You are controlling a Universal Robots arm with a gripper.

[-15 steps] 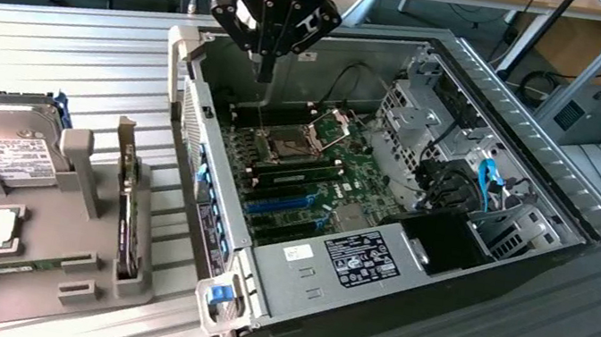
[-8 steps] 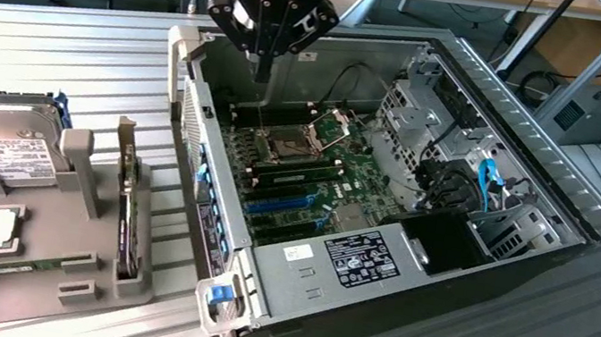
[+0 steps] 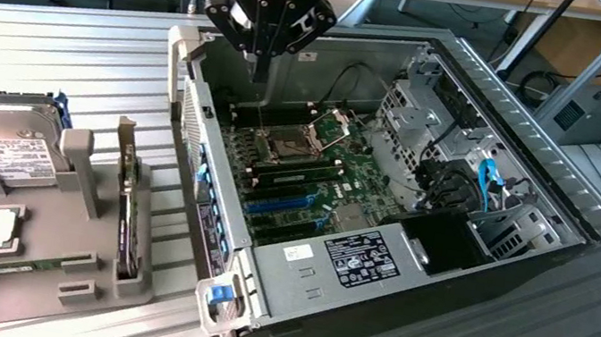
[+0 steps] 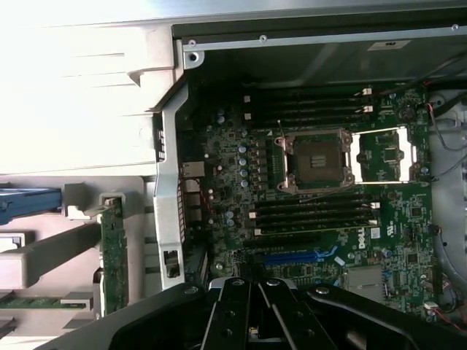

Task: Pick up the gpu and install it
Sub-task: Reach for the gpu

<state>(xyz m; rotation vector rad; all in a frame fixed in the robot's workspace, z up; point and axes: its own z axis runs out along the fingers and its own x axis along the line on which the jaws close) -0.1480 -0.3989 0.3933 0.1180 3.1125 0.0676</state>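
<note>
The robot's black hand hangs over the far left corner of the open grey metal computer case. Its fingers are pressed together with nothing between them. The tips point down toward the green motherboard and are clear of it. The wrist view looks past the hand onto that board. There a long blue expansion slot lies close to the fingers, and the square silver processor socket sits beyond it.

The gpu, a thin green circuit card with a silver metal bracket at its far end, stands on edge in a slot of the grey plastic holder. The holder rests on the ribbed metal table at the exterior view's left of the case, and the card is well apart from the hand. In the wrist view the gpu appears edge-on, just outside the case wall.

In the same holder, a silver boxy hard drive with a white label leans further left. A narrow green memory stick lies at the near end.
</note>
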